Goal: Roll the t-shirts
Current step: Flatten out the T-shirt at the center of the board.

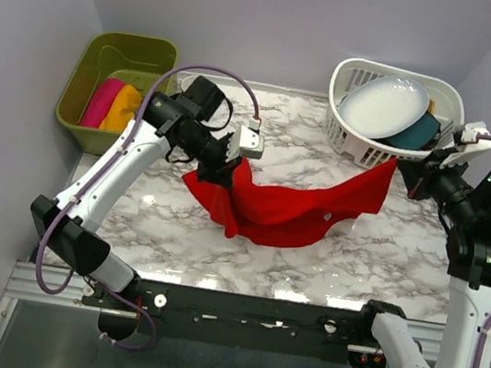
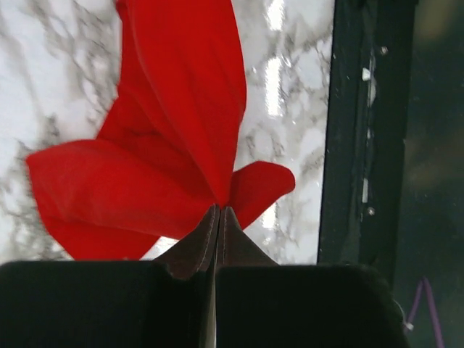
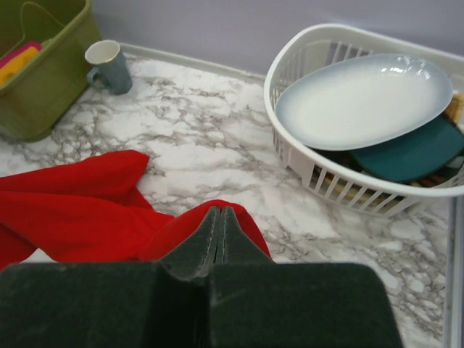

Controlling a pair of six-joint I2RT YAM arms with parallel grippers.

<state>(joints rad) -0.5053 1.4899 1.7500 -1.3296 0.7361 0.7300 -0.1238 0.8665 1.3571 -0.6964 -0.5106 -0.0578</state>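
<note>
Left pincer [image 1: 225, 170] is pinched tight, its two fingers pressed together on one end of the red t-shirt [image 1: 288, 211]. In my left wrist view the cloth fans out straight ahead of the closed tips. My right pincer [image 1: 408, 172] is clamped just as tight on the opposite end of the same shirt, with a fold of red showing on either side of its tips.

Between the two pincers the shirt hangs in a sagging band. Both gripped ends are lifted, and the low middle appears to lie on the marble table [image 1: 173, 229].

Just beyond the right pincer I see a white basket [image 1: 347, 135] holding a white plate [image 1: 384, 105] and a teal dish [image 1: 419, 132]. Well out past the left pincer, on the far corner of the table, sits a green bin [image 1: 85, 75] with a pink t-shirt [image 1: 102, 101] and an orange t-shirt [image 1: 124, 107] side by side inside. A mug [image 3: 109, 64] stands near that bin.
</note>
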